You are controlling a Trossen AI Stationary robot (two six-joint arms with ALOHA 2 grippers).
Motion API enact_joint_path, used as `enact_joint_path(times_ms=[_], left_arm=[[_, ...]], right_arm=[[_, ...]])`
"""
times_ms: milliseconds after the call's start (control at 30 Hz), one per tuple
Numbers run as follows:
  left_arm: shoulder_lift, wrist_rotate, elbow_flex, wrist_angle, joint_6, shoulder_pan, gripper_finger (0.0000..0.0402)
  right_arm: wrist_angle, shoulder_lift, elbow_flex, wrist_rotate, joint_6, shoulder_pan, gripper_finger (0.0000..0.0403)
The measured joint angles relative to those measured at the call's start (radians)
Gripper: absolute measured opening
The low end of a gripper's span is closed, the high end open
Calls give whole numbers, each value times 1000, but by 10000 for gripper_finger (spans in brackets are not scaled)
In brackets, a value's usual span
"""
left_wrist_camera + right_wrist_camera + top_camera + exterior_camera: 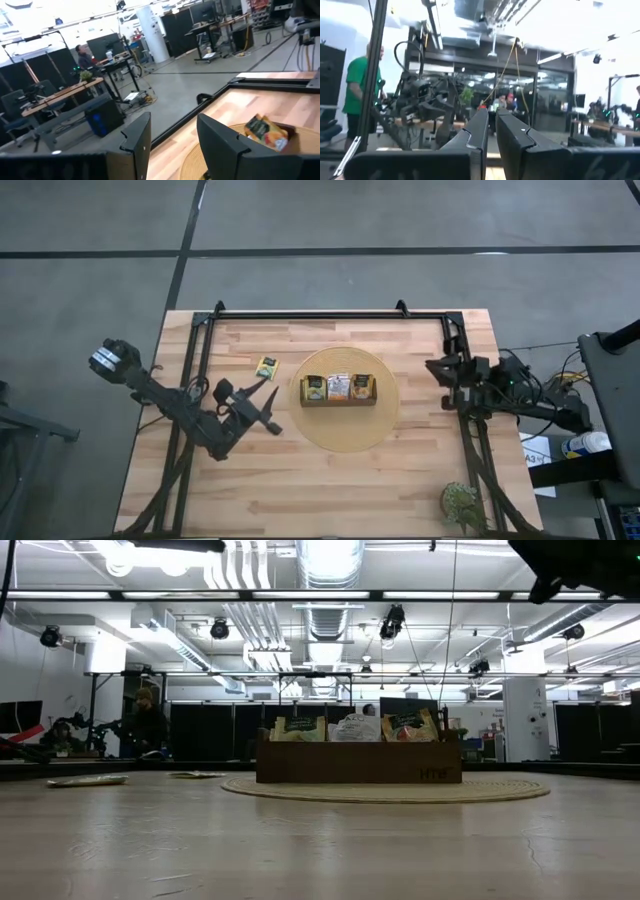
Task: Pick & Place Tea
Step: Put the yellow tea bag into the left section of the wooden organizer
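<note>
A brown three-compartment wooden tray (338, 401) stands on a round woven mat (345, 435) at mid-table, with tea packets (339, 386) standing upright in its compartments; the low view shows their tops (352, 727). Two tea packets lie flat on the table, left of the mat. My left gripper (268, 410) is open, empty and just left of the mat, on the near side of the farther packet; in its wrist view (172, 145) it looks past the mat at a tray packet (267, 132). My right gripper (437, 368) is shut and empty near the table's right side (491, 135).
A dark metal frame (310, 313) runs along the table's far edge and down both sides. A small green plant (462, 505) sits at the near right corner. Bare wood lies on the near side of the mat. People and desks show in the room beyond.
</note>
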Motion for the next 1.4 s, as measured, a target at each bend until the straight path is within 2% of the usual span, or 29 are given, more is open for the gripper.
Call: enact_joint_path(times_ms=[133, 300, 533, 600, 767, 833, 933, 1133, 1300, 1400], left_arm=[[0, 38, -16, 0, -57, -4, 153], [0, 237, -41, 0, -136, 10, 153], [0, 412, -103, -11, -265, 100, 153], [0, 538, -132, -28, -360, 165, 153], [4, 1017, -188, -133, -614, 389, 153], [7, 1111, -201, -183, -665, 458, 153], [8, 1113, -223, -220, -691, 501, 153], [7, 1084, -248, -228, -665, 504, 153], [2, 1081, -249, -284, -656, 504, 153], [-12, 1040, -249, -374, -647, 504, 153]], right_arm=[[28, -85, -46, -6, -23, 0, 33], [24, -48, -71, -13, -62, 0, 34], [-14, -36, -123, 110, -106, 0, 34], [-47, -38, -123, 117, -105, -1, 34], [-115, -39, -123, 99, -97, 0, 34], [-156, -39, -123, 93, -100, -1, 34], [-212, -38, -125, 74, -115, 0, 34], [-293, -39, -127, 76, -161, 0, 34], [-334, -38, -127, 162, -224, 0, 34], [-349, -36, -127, 226, -242, -1, 34]])
